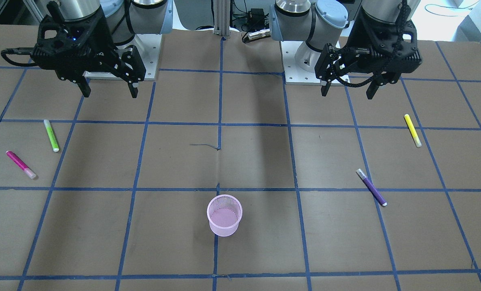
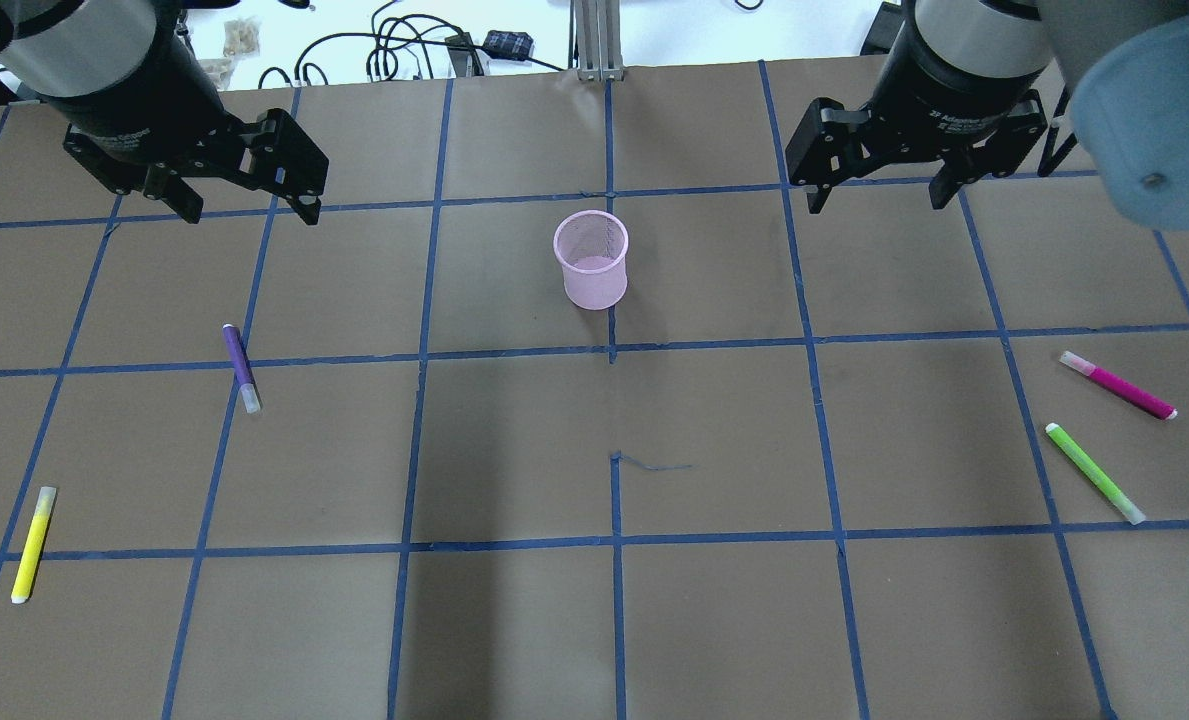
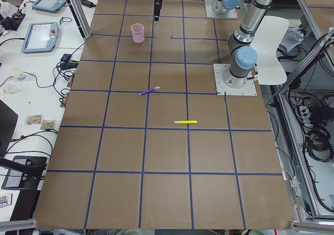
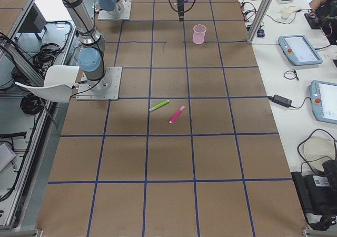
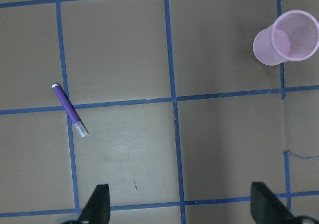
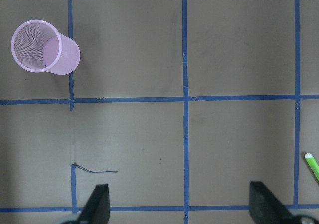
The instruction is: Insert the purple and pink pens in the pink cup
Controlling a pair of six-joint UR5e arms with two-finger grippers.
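Observation:
The pink mesh cup (image 2: 591,260) stands upright at mid-table; it also shows in the front view (image 1: 224,215) and both wrist views (image 5: 285,38) (image 6: 45,47). The purple pen (image 2: 241,368) lies flat on my left side, also in the left wrist view (image 5: 69,110) and front view (image 1: 371,187). The pink pen (image 2: 1119,385) lies flat at the far right, also in the front view (image 1: 20,164). My left gripper (image 2: 251,217) hangs open and empty above the table, beyond the purple pen. My right gripper (image 2: 876,205) hangs open and empty right of the cup.
A yellow pen (image 2: 32,544) lies near the table's left edge. A green pen (image 2: 1094,472) lies next to the pink pen. Brown paper with a blue tape grid (image 2: 614,350) covers the table. Cables (image 2: 404,50) lie beyond the far edge.

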